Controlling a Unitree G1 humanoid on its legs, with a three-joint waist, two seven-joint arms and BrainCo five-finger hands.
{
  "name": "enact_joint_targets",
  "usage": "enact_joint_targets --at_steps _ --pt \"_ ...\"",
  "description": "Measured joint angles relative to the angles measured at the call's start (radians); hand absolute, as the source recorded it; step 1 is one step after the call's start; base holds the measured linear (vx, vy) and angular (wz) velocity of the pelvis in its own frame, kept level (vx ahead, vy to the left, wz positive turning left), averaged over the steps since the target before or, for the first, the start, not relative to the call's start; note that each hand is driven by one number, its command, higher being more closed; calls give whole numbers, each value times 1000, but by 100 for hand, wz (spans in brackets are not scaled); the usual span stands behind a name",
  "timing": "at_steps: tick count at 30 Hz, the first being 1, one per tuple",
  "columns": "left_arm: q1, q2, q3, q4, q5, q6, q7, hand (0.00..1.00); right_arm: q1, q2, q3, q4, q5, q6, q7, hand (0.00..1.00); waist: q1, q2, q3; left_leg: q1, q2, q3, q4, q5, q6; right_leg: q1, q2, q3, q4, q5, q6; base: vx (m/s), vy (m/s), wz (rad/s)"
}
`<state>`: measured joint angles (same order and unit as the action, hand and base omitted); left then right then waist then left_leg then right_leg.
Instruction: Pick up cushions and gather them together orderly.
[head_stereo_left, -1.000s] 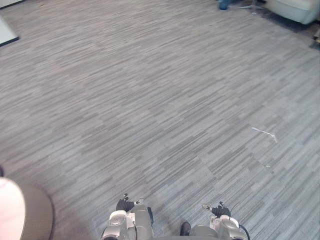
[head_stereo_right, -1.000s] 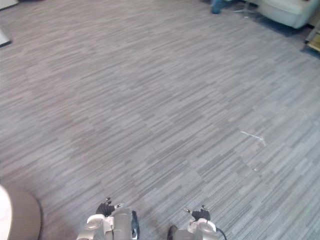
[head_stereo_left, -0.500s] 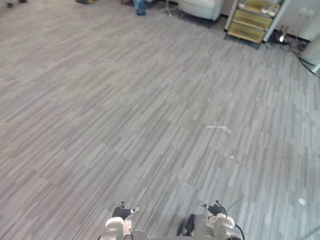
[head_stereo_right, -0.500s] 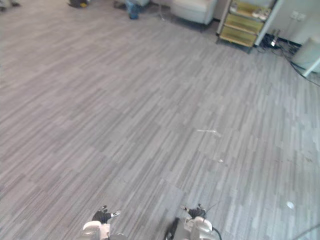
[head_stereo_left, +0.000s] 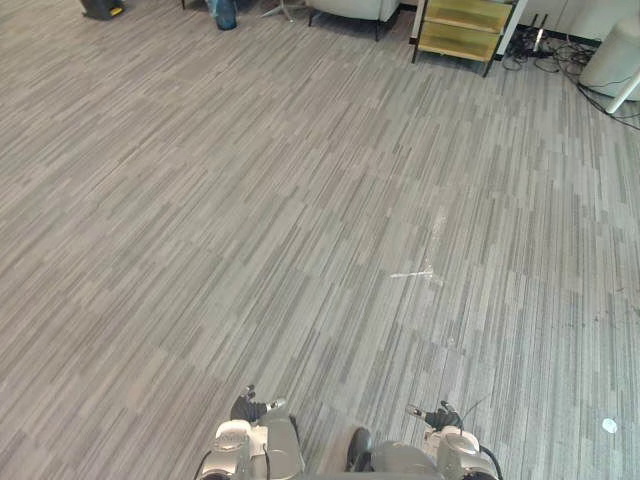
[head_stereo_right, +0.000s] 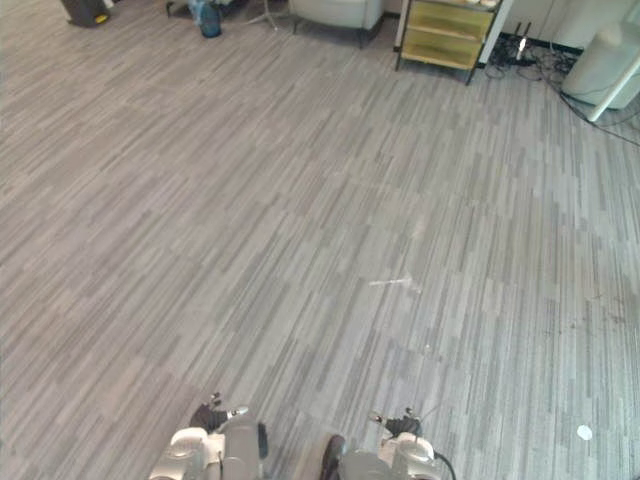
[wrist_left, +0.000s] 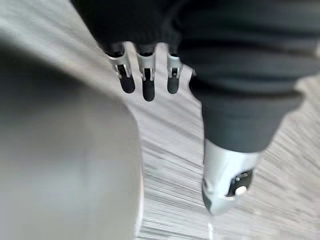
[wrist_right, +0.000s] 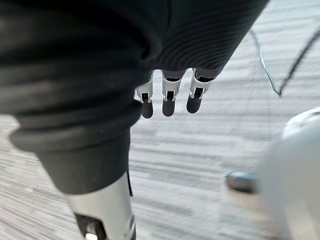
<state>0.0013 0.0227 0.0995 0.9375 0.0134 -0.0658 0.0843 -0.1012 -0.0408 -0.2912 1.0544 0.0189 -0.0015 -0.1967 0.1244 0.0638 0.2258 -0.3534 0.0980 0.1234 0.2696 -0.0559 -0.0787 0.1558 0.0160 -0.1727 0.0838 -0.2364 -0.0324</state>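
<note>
Cushions are lying somewhere I cannot tell from here, and neither hand is carrying one. The left hand (wrist_left: 210, 65) is hanging low at the near edge, its fingers (wrist_left: 145, 80) straight and relaxed with the thumb apart, gripping nothing. The right hand (wrist_right: 125, 60) is hanging the same way to its right, fingers (wrist_right: 168, 100) loose and likewise grasping nothing.

Both are hovering over the grey striped carpet (head_stereo_left: 250, 200), which is running from the near edge to the far wall. A thin white scrap (head_stereo_left: 413, 272) is lying on it right of centre, and a small white fleck (head_stereo_left: 610, 425) is sitting near the right edge. Along the far side a yellow shelf unit (head_stereo_left: 463, 27) is standing, with a pale armchair (head_stereo_left: 350, 6) just left of it, a blue object (head_stereo_left: 225, 12) further left and a dark object (head_stereo_left: 100, 8) in the far left corner. A white rounded base (head_stereo_left: 618, 55) is standing at the far right.

The robot is probably searching at this step, with no pickup under way. The next move is likely calling for turning or walking until a cushion is coming into sight, then approaching it squarely and lowering the opened hands to its sides.
</note>
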Motion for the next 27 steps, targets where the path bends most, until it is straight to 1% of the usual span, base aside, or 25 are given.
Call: enact_joint_targets --at_steps 1,2,3,4,5,6,7,8,9,10,11,12,13,14,15,16,17,18,19,21,23,24,25,26,27 --pt "3 2 0 1 1 -3 1 0 5 -1 4 5 0 0 -1 0 9 -6 -5 21 -8 4 -32 75 -1 27 -6 21 -13 -7 12 636 158 -76" --pt "3 7 0 4 2 -7 0 0 2 2 21 24 -1 0 -1 0 17 -27 -19 40 -35 19 -35 102 47 56 -30 41 -33 -16 28 682 120 -39" --pt "-1 25 1 6 3 -10 -2 0 8 4 23 29 -2 1 1 0 7 -57 -23 33 -55 25 10 70 81 65 -61 40 -36 -3 46 545 86 -18" --pt "-5 24 3 6 2 -11 -3 0 11 0 20 29 -3 0 0 0 6 -63 -25 16 -58 27 70 32 102 67 -72 39 -19 8 62 655 118 -2" --pt "-7 24 14 6 2 -10 -4 0 15 -8 20 30 -10 1 0 0 9 -64 -26 9 -51 33 157 -13 123 56 -82 58 66 10 66 500 110 -7" --pt "-7 24 16 8 3 -10 -4 0 17 -9 20 30 -14 1 1 0 6 -67 -28 15 -53 37 175 -31 129 36 -83 65 127 12 72 685 160 -25" --pt "-6 27 17 27 4 -7 -6 0 18 -10 20 31 -22 -1 4 0 4 -62 -31 81 -49 39 166 -83 133 -46 -96 72 359 46 137 665 148 -35" --pt "-5 36 9 41 4 -2 -7 0 20 -6 20 31 -23 -1 8 0 -5 -60 -31 167 -49 28 108 -139 113 -148 -122 70 616 111 255 650 133 -24" --pt "-10 48 -12 56 4 8 -7 0 25 2 20 30 -27 0 13 0 -17 -76 -27 218 -69 27 82 -153 114 -220 -164 57 784 80 229 635 51 3" --pt "-10 54 -35 67 4 14 -8 0 43 -2 20 26 -29 2 21 0 -25 -78 -28 296 -82 28 35 -159 122 -291 -210 8 872 27 169 404 11 15" --pt "-8 54 -43 71 4 16 -7 0 47 -5 20 25 -29 3 22 0 -26 -72 -25 336 -81 30 8 -159 122 -308 -219 -14 867 8 148 502 -6 6" --pt "-8 51 -49 75 4 18 -7 0 59 -9 19 22 -30 4 25 0 -31 -53 -18 417 -70 33 -47 -159 122 -338 -227 -77 808 -28 106 386 -24 -5" --pt "-7 51 -50 75 4 18 -7 0 59 -16 18 14 -32 2 28 0 -38 -46 -14 463 -61 33 -76 -159 122 -369 -227 -118 738 -40 89 579 -71 1" --pt "-7 53 -49 75 4 20 -5 0 55 -21 19 14 -40 0 29 0 -45 -36 -9 501 -51 29 -102 -159 122 -413 -218 -149 620 -34 86 472 -103 7" --pt "-6 54 -50 75 4 19 -3 0 50 -23 20 13 -41 -2 29 0 -51 -37 -9 514 -44 28 -114 -159 122 -439 -205 -148 524 -14 90 380 -125 21" --pt "-6 55 -52 75 5 19 -2 0 44 -24 20 8 -40 -2 30 0 -61 -39 -10 530 -38 24 -128 -161 119 -462 -190 -143 383 39 97 474 -219 50" --pt "-6 63 -69 76 8 18 -3 0 47 -22 18 -1 -40 -2 30 0 -80 -61 -12 566 -41 9 -156 -171 102 -480 -177 -101 130 174 117 482 -246 58" --pt "-3 67 -71 76 10 17 -3 0 51 -22 16 -2 -40 -2 30 0 -83 -78 -10 594 -44 -3 -162 -189 75 -484 -177 -68 66 225 125 610 -337 66" --pt "1 58 -72 90 15 16 -2 0 55 -36 9 -3 -41 -1 32 0 -91 -69 -8 637 -27 -40 -161 -229 54 -478 -160 -36 108 361 87 536 -305 29" --pt "3 23 -68 117 23 14 -3 0 50 -50 -23 7 -48 -1 35 0 -85 -19 -22 622 28 -80 -73 -233 55 -510 -124 -52 253 241 44 579 -323 11" --pt "5 13 -64 119 25 15 -4 0 52 -47 -61 7 -48 -1 35 0 -87 5 -28 556 65 -119 99 -227 45 -489 -102 -83 283 187 28 467 -276 22" --pt "4 1 -32 113 25 15 -5 0 56 -51 -63 4 -47 0 32 0 -89 31 -22 436 108 -169 391 -127 -32 -416 -70 -123 275 139 9 512 -291 29" --pt "5 -1 -25 110 23 14 -7 0 59 -53 -56 3 -46 1 32 0 -89 38 -20 398 123 -175 488 -64 -40 -385 -59 -128 266 124 -4 621 -275 39" --pt "5 -2 -19 93 24 14 -9 0 64 -50 -37 -7 -45 1 30 0 -83 40 -11 295 170 -156 705 -26 -31 -298 -27 -137 224 92 -26 533 -156 30" --pt "3 1 -19 72 23 11 -9 0 64 -39 -34 -7 -38 1 30 0 -74 40 -4 225 185 -125 803 -89 -9 -227 -19 -140 188 78 -30 523 -127 27"
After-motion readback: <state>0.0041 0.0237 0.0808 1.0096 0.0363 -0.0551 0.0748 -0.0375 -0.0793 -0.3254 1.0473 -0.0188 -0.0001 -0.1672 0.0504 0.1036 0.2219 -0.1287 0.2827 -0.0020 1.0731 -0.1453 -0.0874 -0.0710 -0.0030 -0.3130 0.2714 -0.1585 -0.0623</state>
